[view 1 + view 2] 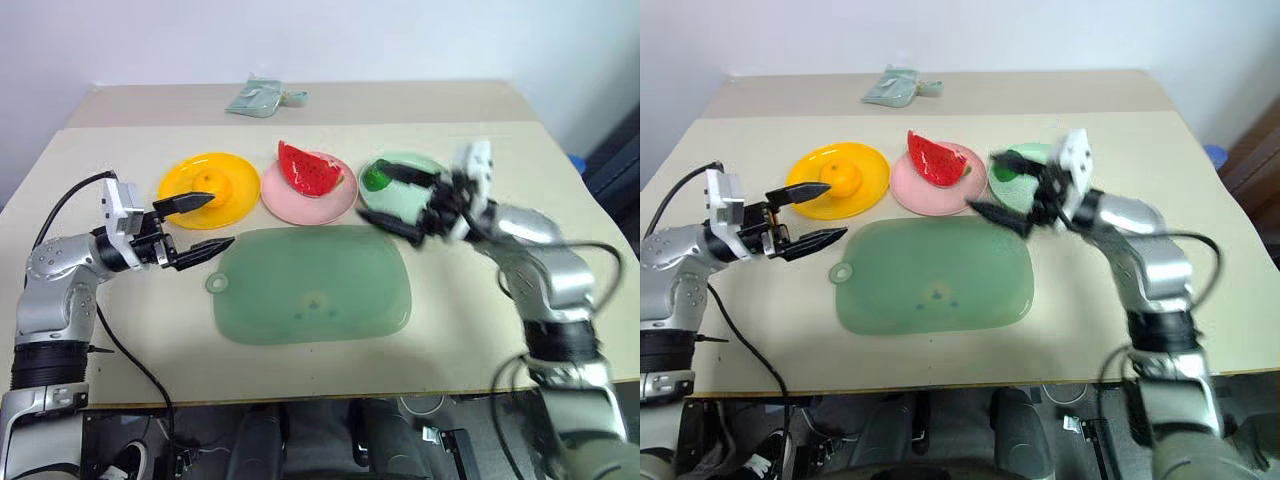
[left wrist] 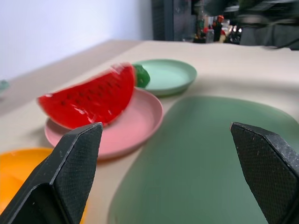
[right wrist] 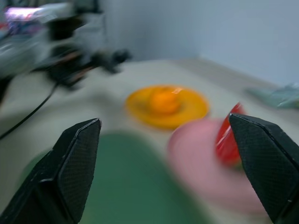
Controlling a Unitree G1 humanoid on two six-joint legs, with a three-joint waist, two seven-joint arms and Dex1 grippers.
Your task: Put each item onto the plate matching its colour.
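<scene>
1. Near: green mat [image 1: 312,285], bare.
2. Left gripper [image 1: 200,224], jaws wide, empty, level, just short of the yellow plate [image 1: 240,180].
3. Right gripper [image 1: 1002,190], jaws wide, empty, level at the green plate [image 1: 425,165].
4. Far row: orange [image 1: 841,178] on yellow; watermelon [image 1: 309,168] on pink plate [image 1: 335,205]; green vegetable [image 1: 376,180] on green.
5. Sorting apparently complete; next, arms clear.

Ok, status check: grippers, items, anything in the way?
Left gripper open, right gripper open, both empty. Orange, watermelon, green vegetable each on matching plate. Nothing blocking.
</scene>
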